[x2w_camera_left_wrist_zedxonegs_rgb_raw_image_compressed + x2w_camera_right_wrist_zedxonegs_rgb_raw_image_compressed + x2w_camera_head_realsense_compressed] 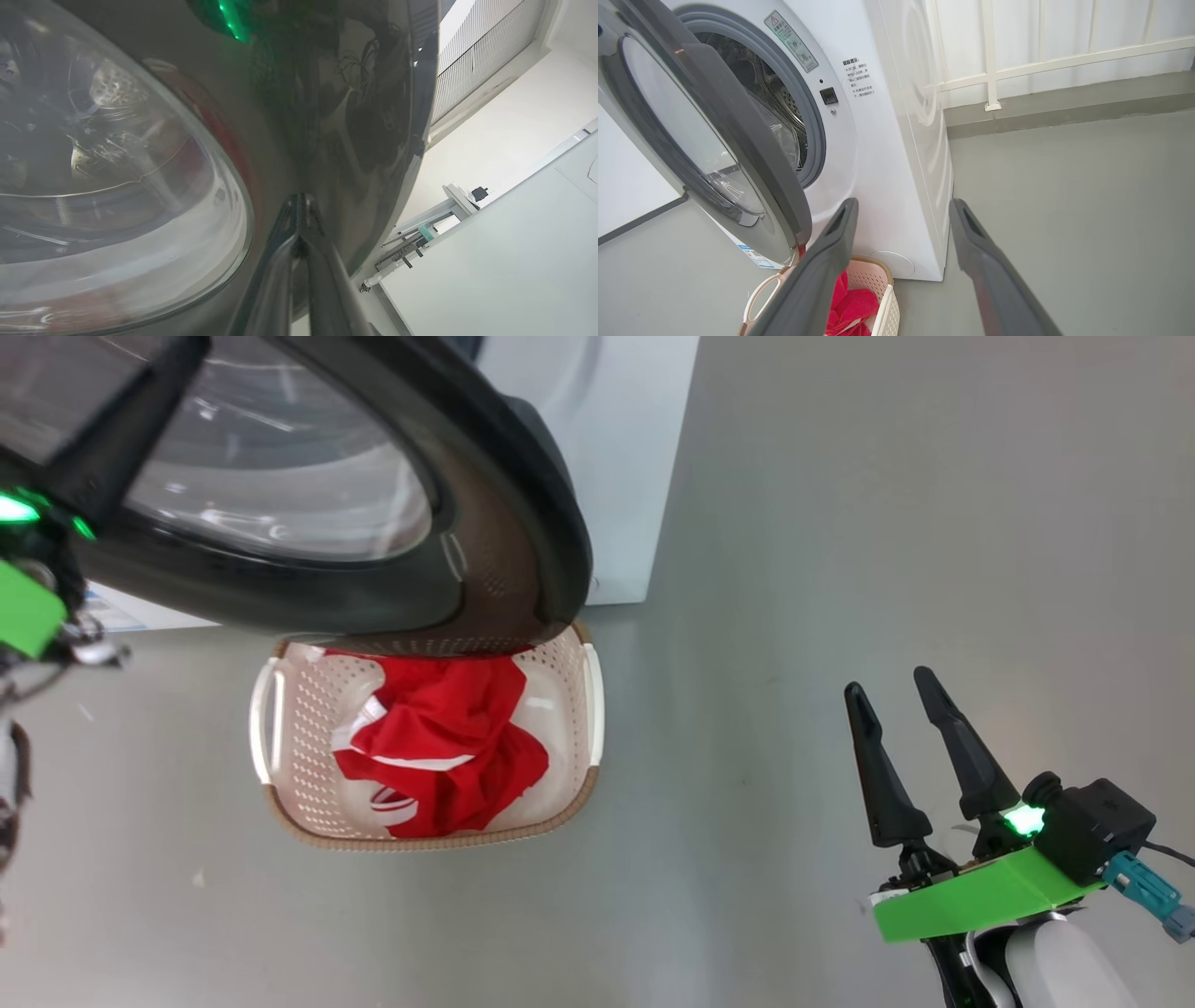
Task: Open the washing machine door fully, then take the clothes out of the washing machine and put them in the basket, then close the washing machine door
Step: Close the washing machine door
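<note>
The washing machine door (504, 523) hangs partly open, its black rim over the far edge of the basket (429, 845). Red clothes (448, 737) with white trim lie bunched in the basket. My left gripper (299, 198) is shut, its tips pressed against the door's glossy outer rim (327, 116) beside the glass. From the upper left, the left gripper (159, 373) reaches across the door. My right gripper (889, 683) is open and holds nothing, well to the right of the basket. From the right gripper (903, 205) I see the white washing machine (887, 163), its steel drum (752, 79) and the door (752, 154).
Grey floor (840, 523) stretches to the right of the machine. A raised grey curb (1064, 112) with a white railing (990, 56) runs behind it. A white wall and a metal frame (420, 233) stand beyond the door's edge.
</note>
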Robot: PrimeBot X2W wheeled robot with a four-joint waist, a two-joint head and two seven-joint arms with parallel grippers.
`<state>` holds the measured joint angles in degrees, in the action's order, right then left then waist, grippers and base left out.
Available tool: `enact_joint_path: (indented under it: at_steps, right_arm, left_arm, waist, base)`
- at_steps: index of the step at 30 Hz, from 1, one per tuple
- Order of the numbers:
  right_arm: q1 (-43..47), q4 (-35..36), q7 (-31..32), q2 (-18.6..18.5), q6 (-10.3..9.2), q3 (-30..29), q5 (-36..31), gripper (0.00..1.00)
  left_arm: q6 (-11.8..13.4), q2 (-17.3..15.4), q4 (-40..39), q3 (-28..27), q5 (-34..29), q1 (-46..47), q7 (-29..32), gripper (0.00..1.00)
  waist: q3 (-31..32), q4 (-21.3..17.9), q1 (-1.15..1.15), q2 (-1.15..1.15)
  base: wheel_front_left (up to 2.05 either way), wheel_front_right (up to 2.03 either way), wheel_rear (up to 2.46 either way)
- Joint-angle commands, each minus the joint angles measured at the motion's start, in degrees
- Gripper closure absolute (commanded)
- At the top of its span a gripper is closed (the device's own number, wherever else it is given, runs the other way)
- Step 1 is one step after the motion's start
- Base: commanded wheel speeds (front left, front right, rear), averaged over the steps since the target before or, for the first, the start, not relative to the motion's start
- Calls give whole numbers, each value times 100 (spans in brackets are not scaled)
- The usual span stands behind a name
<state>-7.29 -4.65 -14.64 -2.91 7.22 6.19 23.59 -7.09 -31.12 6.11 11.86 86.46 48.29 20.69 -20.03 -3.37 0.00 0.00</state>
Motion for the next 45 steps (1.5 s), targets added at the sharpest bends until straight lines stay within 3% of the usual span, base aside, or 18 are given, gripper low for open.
enact_joint_path:
  at_steps: [1,8,11,15,17,18,24,31,37,45]
  right_arm:
    - [17,110,-36,3,26,114,-102,0]
    - [100,26,-36,3,26,129,-246,0]
    - [153,-14,-36,3,26,132,-296,0]
    - [243,-46,-36,3,26,129,-356,0]
    - [297,-62,-36,3,26,123,-385,0]
    - [297,-62,-36,3,26,123,-385,0]
    - [476,-115,-36,3,26,91,-454,0]
    - [702,-211,-36,3,26,28,-517,0]
    - [880,-250,-36,3,26,-88,-517,0]
    - [1050,-241,-36,3,26,-239,-459,0]
  left_arm:
    - [-40,-340,-148,-171,27,-128,-99,100]
    - [-40,-321,-244,-61,84,-827,-604,100]
    - [-40,-282,-310,-40,107,-1226,-876,91]
    - [-40,-219,-337,18,124,-1785,-1216,70]
    - [-40,-215,-310,78,81,-2049,-1377,55]
    - [-40,-215,-310,78,81,-2049,-1377,55]
    - [-40,-215,-219,290,31,-2732,-1800,2]
    - [-40,-288,37,454,-40,-3432,-2489,0]
    - [-40,-399,427,852,-466,-3828,-3186,0]
    - [-40,-347,1002,1013,-1094,-4095,-3560,0]
  waist:
    - [93,92,0,0]
    - [360,293,0,0]
    - [487,380,0,0]
    - [646,504,0,0]
    - [723,561,0,0]
    - [723,561,0,0]
    - [933,686,0,0]
    - [1125,704,0,0]
    - [1210,601,0,0]
    - [1289,383,0,0]
  base:
    - [0,0,0]
    - [0,0,0]
    - [0,0,0]
    - [0,0,0]
    - [0,0,0]
    - [0,0,0]
    - [0,0,0]
    - [0,0,0]
    - [0,0,0]
    - [0,0,0]
